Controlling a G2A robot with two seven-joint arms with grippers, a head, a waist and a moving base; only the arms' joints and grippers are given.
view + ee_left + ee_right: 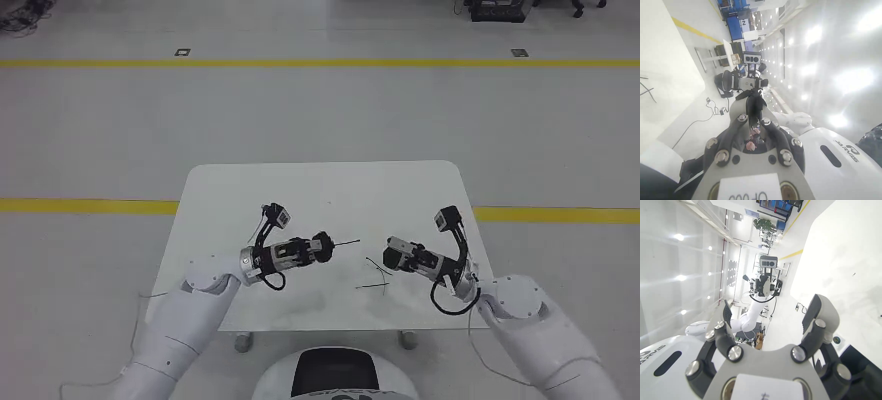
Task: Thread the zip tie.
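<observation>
Over the white table point(320, 190), my left gripper point(326, 245) is shut on a black zip tie point(346, 242) whose thin end points toward the other arm. In the left wrist view the zip tie point(742, 95) sits pinched at the tips of the left gripper point(753, 98). A short gap away, my right gripper point(388, 252) faces it, open and holding nothing. Its two fingers point(727, 312) stand wide apart in the right wrist view, where the left gripper point(767, 287) shows beyond them.
A few loose black zip ties point(375, 276) lie on the table between and just in front of the two grippers, and they appear in the left wrist view as zip ties point(648, 91). The table's far half is bare white surface point(838, 256).
</observation>
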